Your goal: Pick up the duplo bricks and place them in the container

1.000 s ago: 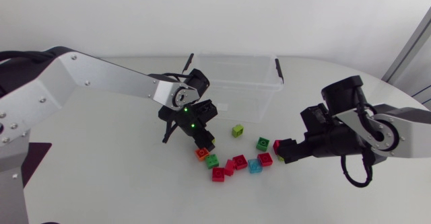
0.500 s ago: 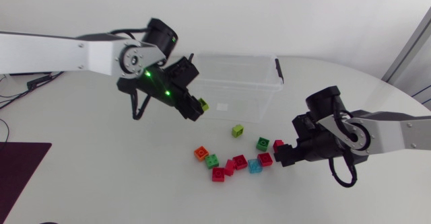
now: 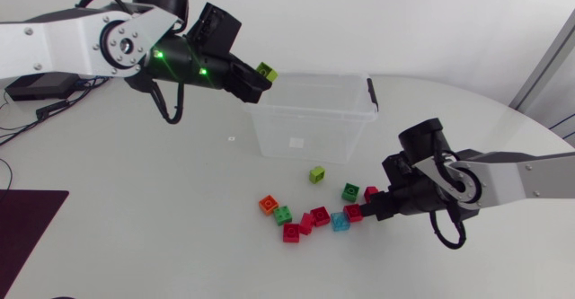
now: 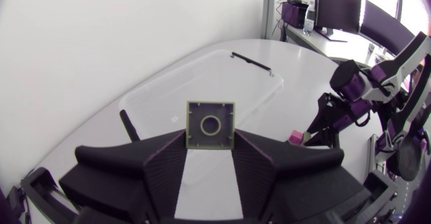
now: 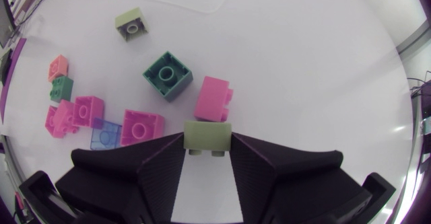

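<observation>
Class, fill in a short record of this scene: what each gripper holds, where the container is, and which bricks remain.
Left gripper: shut on lime brick, raised at the edge of the container.
Right gripper: shut on pale green brick, low beside loose bricks.
Container: clear, open, no brick visible inside.
Loose bricks: red, green, orange, blue, on the table.

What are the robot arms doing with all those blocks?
They are tidying bricks into a box. The left gripper holds a lime-green duplo brick up by a corner of the clear plastic container, not yet dropped. The right gripper is low over the white table, shut on a pale green duplo brick. Other loose bricks lie nearby.
</observation>
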Available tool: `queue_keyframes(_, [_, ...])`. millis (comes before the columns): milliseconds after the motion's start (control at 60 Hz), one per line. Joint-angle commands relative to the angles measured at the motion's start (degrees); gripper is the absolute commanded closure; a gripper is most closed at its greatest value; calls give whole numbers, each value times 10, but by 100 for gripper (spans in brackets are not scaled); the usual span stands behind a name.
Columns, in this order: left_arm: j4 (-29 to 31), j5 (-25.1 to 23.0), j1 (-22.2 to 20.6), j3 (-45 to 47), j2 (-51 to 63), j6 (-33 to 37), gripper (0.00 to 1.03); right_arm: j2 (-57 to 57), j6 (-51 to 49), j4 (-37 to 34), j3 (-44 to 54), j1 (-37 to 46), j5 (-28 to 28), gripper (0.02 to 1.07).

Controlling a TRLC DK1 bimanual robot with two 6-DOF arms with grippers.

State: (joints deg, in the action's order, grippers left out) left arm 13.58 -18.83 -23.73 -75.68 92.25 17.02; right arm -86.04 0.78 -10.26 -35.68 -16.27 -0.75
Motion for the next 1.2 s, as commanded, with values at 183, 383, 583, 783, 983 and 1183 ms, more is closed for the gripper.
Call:
queue_keyframes(183, [-61, 16, 0, -77, 121, -37, 64, 96, -23, -87, -33, -3, 5, 71])
queue_keyframes(383, [-86, 35, 6, -139, 196, -54, 61, 127, -29, -137, -89, -4, 3, 71])
queue_keyframes(583, [-51, 38, 9, -185, 233, -54, 16, 137, -34, -174, -160, -5, -2, 71])
queue_keyframes(783, [-3, 31, 8, -184, 179, -47, 5, 123, -33, -194, -256, -16, -6, 71])
queue_keyframes(983, [105, -15, 12, -141, 70, 12, 6, 85, -32, -158, -318, -24, -5, 71])
queue_keyframes(1183, [153, -35, 19, -11, -8, 95, 6, 28, -40, -96, -346, -31, 1, 71])
